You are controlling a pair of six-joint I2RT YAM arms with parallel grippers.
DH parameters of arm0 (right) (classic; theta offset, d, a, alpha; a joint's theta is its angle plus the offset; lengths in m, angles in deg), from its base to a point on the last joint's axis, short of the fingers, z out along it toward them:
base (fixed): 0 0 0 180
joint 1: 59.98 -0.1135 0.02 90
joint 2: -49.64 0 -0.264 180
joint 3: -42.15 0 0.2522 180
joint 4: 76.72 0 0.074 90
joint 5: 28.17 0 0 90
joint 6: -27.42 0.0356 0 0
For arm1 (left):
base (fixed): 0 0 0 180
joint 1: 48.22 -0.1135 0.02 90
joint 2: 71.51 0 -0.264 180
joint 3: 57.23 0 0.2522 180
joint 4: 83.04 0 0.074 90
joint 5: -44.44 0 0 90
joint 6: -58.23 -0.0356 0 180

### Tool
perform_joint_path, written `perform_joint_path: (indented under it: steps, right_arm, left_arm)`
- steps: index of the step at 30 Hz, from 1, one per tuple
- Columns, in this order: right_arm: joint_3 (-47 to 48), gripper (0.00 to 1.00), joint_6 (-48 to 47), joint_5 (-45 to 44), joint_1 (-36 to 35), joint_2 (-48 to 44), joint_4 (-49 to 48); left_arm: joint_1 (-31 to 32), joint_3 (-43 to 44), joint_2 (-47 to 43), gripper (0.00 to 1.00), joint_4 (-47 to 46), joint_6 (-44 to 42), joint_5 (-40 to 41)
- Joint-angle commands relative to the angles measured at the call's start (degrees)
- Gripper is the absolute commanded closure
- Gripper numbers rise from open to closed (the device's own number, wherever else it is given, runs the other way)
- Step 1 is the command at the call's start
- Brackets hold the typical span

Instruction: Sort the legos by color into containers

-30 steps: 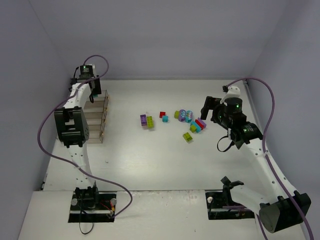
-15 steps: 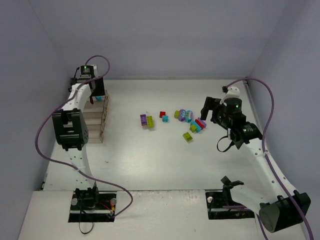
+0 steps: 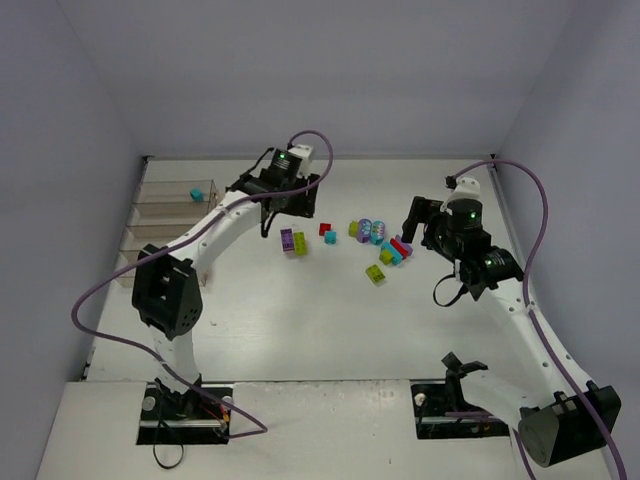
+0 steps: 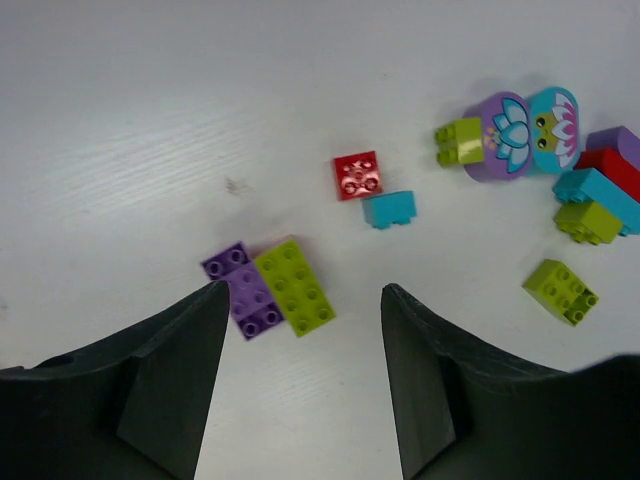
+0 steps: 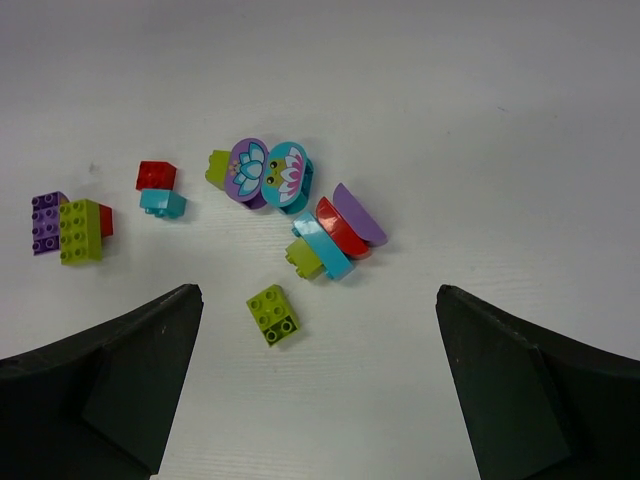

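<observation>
While the right gripper (image 5: pixel 317 300) hangs open, the open left gripper (image 4: pixel 303 300) hovers over the touching purple brick (image 4: pixel 240 290) and lime brick (image 4: pixel 297 286); next, descend and pinch one.

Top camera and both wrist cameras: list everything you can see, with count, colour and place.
containers: four, clear, joined in a row at the table's left edge
binned lego: one, cyan, in the farthest container
purple legos: three, purple, loose mid-table
lime legos: four, lime green, loose mid-table
red legos: three, red, mid-table, one tucked against the long lime brick
cyan legos: three, cyan, loose mid-table
table: one, white, under everything
left claw: one, black, open, above the purple and lime pair
right claw: one, black, open, empty, right of the cluster
</observation>
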Motion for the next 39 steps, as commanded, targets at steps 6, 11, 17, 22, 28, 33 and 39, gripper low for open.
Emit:
perform_joint_path:
  steps: [6, 11, 17, 22, 28, 33, 39]
  right_arm:
    - [-1.1, 0.0, 2.2, -1.4, -0.5, -2.0, -2.3]
    - [-1.9, 0.0, 2.7, -1.7, -0.5, -3.1, -2.0]
    - [-2.3, 0.0, 2.6, -2.7, -0.4, -4.0, -1.6]
    - [-2.2, 0.0, 2.7, -2.6, -0.4, -3.8, -1.4]
    - [-2.5, 0.0, 2.3, -3.0, -0.4, -3.9, -1.3]
    - [-2.6, 0.0, 2.3, -3.2, -0.4, -4.3, -1.0]
    - [-2.6, 0.0, 2.1, -3.5, -0.4, -5.2, -0.5]
  left_arm:
    - [5.4, 8.9, 8.6, 0.44, 0.2, 10.0, 6.7]
    - [8.1, 17.5, 17.0, 0.44, 4.1, 11.9, 7.5]
    - [10.4, 19.3, 21.7, 0.43, 4.9, 15.3, 8.0]
    - [10.7, 20.5, 24.3, 0.43, 6.9, 17.4, 10.1]
    - [10.8, 21.5, 26.8, 0.44, 6.7, 17.0, 11.7]
    - [10.7, 23.6, 28.9, 0.48, 6.2, 16.8, 12.6]
    - [10.6, 22.8, 27.6, 0.89, 6.1, 17.5, 15.4]
